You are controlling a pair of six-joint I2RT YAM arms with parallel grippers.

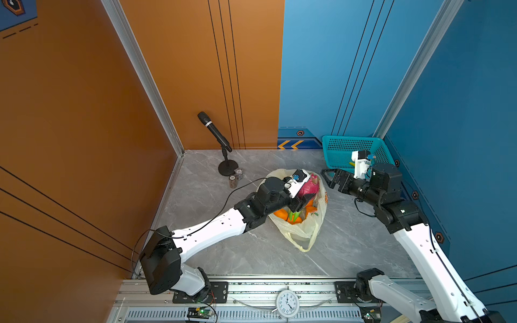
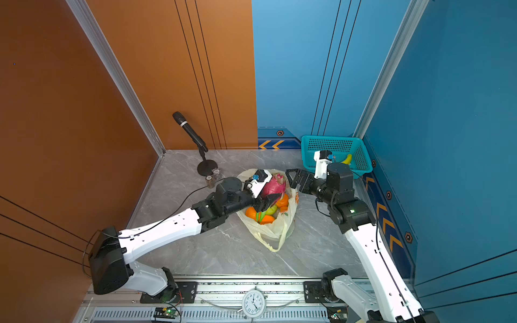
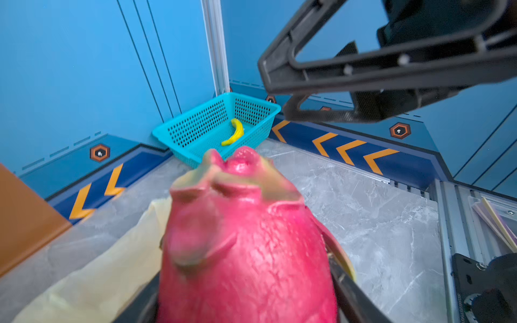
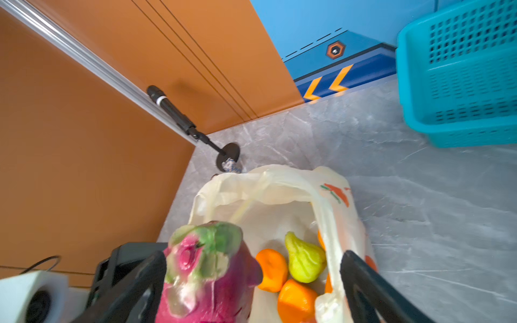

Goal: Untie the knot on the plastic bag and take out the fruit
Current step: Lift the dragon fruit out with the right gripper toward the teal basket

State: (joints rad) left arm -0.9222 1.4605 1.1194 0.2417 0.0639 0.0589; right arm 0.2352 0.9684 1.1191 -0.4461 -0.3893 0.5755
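Directions are taken from the centre of the grey marble table (image 1: 246,257), with 6 o'clock toward the arm bases.

1. At 6 o'clock, on the front rail: one white analogue clock (image 1: 287,303).
2. At centre: one plastic bag (image 1: 303,233), lying on the table with its mouth open and one handle loop trailing toward 6 o'clock. In the right wrist view it contains at least three oranges (image 4: 272,270) and one green-yellow pear-shaped fruit (image 4: 305,261).
3. Above the bag's mouth: the left gripper (image 1: 307,195) is clamped on one pink dragon fruit (image 3: 246,251) – a jaw on each side, the green-tipped end pointing away from the wrist.
4. Just beyond the bag at 2 o'clock: the right gripper (image 1: 326,179), jaws spread wide and holding nothing.
5. At 11 o'clock: one black microphone (image 1: 214,131) on a round stand, with two small jars (image 1: 236,177) beside its base.
6. In the 1 o'clock corner: one teal perforated basket (image 1: 349,148) – it holds one yellow banana (image 3: 236,132).
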